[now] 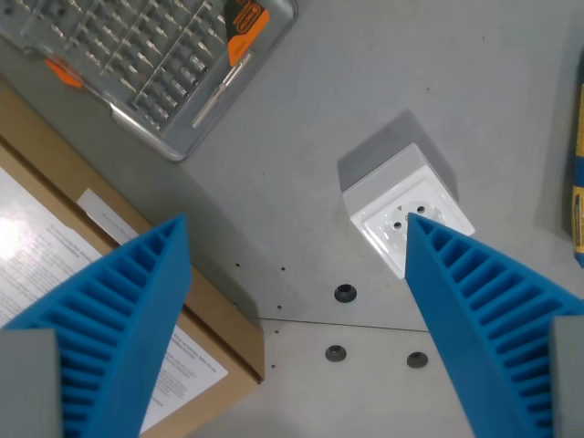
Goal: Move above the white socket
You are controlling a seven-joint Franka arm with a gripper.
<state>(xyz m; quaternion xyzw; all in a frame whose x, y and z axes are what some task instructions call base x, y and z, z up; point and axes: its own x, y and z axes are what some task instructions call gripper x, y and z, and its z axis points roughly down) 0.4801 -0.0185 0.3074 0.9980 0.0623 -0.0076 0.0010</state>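
The gripper (pixel 297 233) hangs over the grey table (pixel 301 119) with its two blue ribbed fingers (pixel 119 310) spread wide and nothing between them. The white socket (pixel 406 214) stands on the table at the tip of the finger on the wrist view's right, which overlaps its lower edge. Beyond the other finger lies a clear plastic bit case (pixel 151 59) with orange clips, and under that finger sits a cardboard box (pixel 64 237) bearing printed paper labels.
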